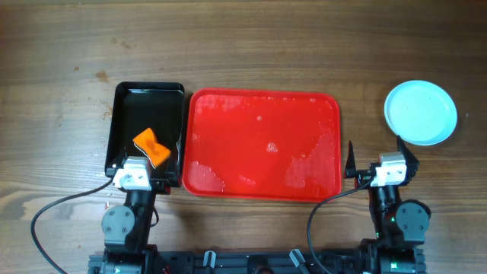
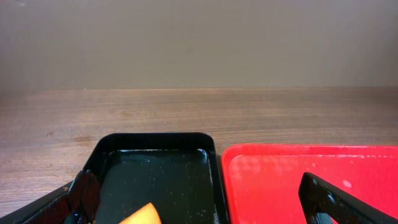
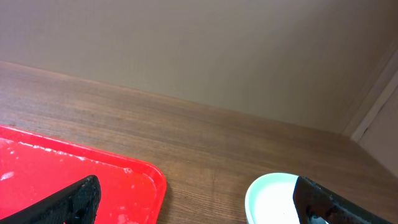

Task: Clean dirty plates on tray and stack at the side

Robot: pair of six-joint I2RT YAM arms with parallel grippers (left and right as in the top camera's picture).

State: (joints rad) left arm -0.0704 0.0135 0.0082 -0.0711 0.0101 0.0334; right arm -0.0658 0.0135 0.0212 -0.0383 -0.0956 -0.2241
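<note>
Left gripper (image 2: 200,202) and right gripper (image 1: 379,158) both stood wide open, gripping nothing.
The left hung over the black tray (image 1: 122,114) with its sponge (image 1: 151,146), just left of the tray (image 1: 228,137). The right hung off the tray's right side. The plates (image 1: 420,113) sat right of the wet tray, apart from it.

Nothing I can read: no writing or numbers on the tray (image 1: 262,114) between my left tool (image 1: 144,164) and right tool (image 1: 378,156), nor on the plates (image 1: 420,113) ahead of the right.
</note>
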